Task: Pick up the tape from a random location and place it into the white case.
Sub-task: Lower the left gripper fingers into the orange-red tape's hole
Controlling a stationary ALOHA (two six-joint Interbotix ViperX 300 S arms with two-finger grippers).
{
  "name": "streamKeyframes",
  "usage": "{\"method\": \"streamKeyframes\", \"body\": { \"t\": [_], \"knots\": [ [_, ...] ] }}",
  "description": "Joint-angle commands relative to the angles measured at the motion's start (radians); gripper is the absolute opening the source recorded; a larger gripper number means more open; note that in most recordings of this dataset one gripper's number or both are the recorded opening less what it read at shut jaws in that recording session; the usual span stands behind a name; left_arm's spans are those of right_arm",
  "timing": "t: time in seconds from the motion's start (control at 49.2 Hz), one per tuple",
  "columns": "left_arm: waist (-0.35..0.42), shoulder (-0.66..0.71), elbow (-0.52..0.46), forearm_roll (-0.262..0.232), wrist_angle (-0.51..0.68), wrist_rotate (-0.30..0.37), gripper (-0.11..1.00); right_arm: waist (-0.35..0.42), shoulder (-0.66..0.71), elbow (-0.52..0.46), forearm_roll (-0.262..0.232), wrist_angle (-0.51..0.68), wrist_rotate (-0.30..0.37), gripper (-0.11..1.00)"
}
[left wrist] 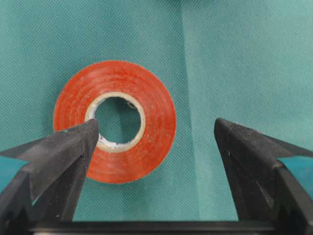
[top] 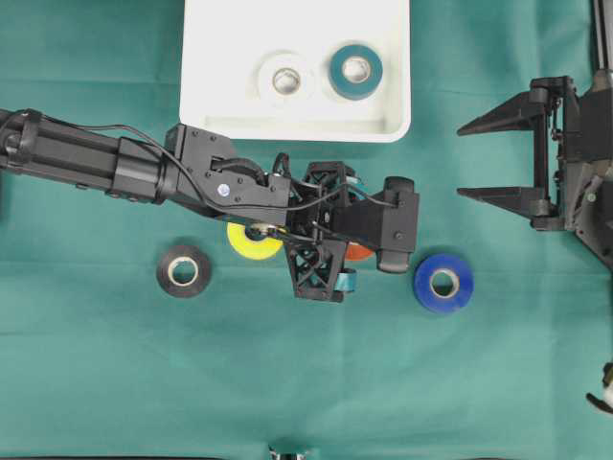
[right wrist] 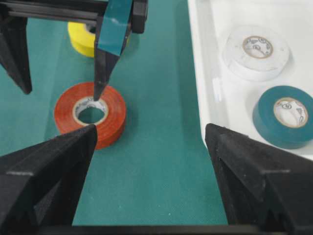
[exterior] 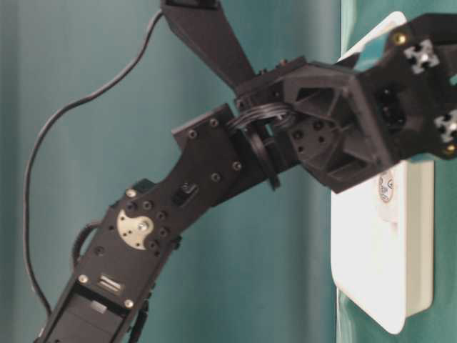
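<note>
Red tape (right wrist: 90, 113): overhead nearly hidden under left gripper (top: 330, 230) at centre frame; wrist views show it flat on green cloth (top: 96, 364), one spread finger (right wrist: 105, 63) tip over its hole. Right gripper (top: 498, 158) spread, right edge, empty. Case (top: 206, 57) top centre, cut off.

from overhead my left gripper (top: 359, 240) covers nearly all of the red tape roll (top: 358, 252), leaving an orange sliver, and my left arm hides part of the yellow roll (top: 251, 243). the white case (top: 206, 57) is cut off by the top edge there, and my right arm by the right edge. at table level my left arm blocks only the upper part of the case (exterior: 385, 271), and a white roll can be made out in it.
</note>
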Motion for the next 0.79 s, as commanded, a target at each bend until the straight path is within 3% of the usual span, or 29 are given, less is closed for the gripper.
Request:
{"method": "streamKeyframes", "body": {
  "t": [0.0, 0.773],
  "knots": [
    [-0.002, -0.014, -0.002, 0.002, -0.031, -0.002, 0.96, -0.003, 0.006, -0.026, -0.002, -0.008, -0.002, 0.86],
    [0.000, 0.069, 0.005, 0.002, -0.064, -0.005, 0.96, -0.005, 0.017, -0.026, -0.002, -0.014, -0.002, 0.85]
  ]
}}
